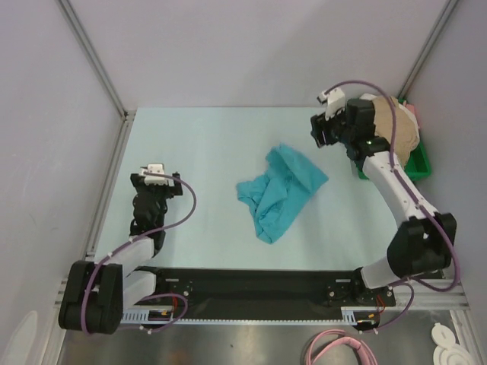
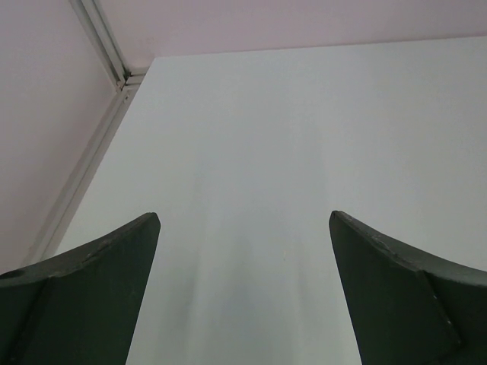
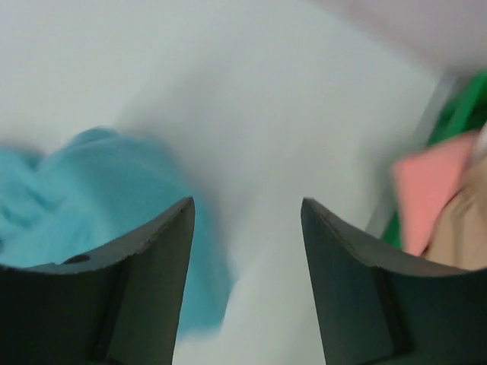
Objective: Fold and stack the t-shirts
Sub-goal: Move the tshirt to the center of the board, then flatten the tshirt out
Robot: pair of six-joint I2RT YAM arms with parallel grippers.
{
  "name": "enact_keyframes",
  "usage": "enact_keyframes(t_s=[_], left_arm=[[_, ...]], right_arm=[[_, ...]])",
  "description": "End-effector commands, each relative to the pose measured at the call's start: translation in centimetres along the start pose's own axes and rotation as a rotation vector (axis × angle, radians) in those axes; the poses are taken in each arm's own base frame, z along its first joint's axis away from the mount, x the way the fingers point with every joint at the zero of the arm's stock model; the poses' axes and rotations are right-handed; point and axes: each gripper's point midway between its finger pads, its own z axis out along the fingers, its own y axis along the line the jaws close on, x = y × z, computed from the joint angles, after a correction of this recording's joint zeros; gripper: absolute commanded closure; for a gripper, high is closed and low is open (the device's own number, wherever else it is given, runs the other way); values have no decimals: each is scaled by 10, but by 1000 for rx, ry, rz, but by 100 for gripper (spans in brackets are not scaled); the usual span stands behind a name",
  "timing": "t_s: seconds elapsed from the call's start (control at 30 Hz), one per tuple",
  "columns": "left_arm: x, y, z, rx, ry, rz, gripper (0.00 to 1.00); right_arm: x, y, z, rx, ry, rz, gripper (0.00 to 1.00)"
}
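**A:** Where do we stand with the job?

**B:** At the very start, we'd say. The teal t-shirt (image 1: 280,192) lies in a crumpled heap in the middle of the surface (image 1: 190,144), with no fold in it and nothing laid flat.

**A:** Are we holding anything?

**B:** No. Our right fingers (image 3: 114,289) stand apart with bare surface and an edge of the teal shirt showing between them. They are raised on the far right, beyond the heap and near the green tray (image 1: 420,163). Our left fingers (image 2: 91,289) are spread wide over bare surface on the left, well apart from the shirt.

**A:** And the other shirts?

**B:** A tan t-shirt (image 1: 397,125) and a pink t-shirt (image 3: 430,190) sit bunched in the tray. We can't make out a white one.

**A:** So what does the next move call for?

**B:** We judge the teal one has to be flattened before any fold. Both arms should come in to the heap, each pinch an outer edge, and draw it apart until it lies flat. The crumple hides the collar and sleeves, so we can't tell hem from shoulder. We'd pick edges on opposite sides and take a single layer, not a bunch.
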Motion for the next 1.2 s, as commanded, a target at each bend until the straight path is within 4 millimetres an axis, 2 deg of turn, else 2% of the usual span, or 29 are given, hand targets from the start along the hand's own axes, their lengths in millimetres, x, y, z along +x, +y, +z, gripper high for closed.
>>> enact_keyframes(t_s=[0.0,0.03,0.07,0.13,0.17,0.2,0.23,0.27,0.3,0.37,0.47,0.5,0.53,0.63,0.77,0.97,1.17], left_arm=[[3,-12,-5,109,56,77,0],[3,-16,-8,136,49,82,0],[3,-18,-11,155,41,103,0],[9,-31,-16,241,39,127,0],[8,-35,-17,265,20,147,0],[13,-39,-18,288,29,152,0],[14,-46,-19,330,29,155,1],[17,-47,-18,337,50,154,1],[17,-46,-13,329,63,151,0],[22,-42,-9,303,94,138,0],[21,-39,-6,293,101,137,0],[21,-39,-6,295,101,137,0],[21,-40,-7,297,97,139,0],[21,-39,-7,294,96,140,0],[22,-39,-7,293,101,140,0],[23,-38,-5,289,111,139,0],[22,-37,-4,278,113,134,0]], right_arm=[[55,8,6,-36,103,-30,37],[56,19,4,-73,90,-67,38],[70,31,3,-101,110,-98,39],[73,50,1,-144,109,-191,39],[78,75,3,-210,122,-226,42],[84,89,3,-258,132,-246,43],[97,100,5,-304,166,-285,44],[101,122,7,-357,173,-320,47],[116,132,8,-382,200,-342,48],[129,155,15,-422,219,-392,50],[140,173,22,-457,259,-425,49],[152,182,27,-480,298,-440,50],[152,186,29,-492,310,-449,50],[169,198,31,-535,368,-483,50],[188,203,30,-547,417,-526,49],[186,238,11,-645,391,-568,47],[189,263,2,-698,388,-623,47]])
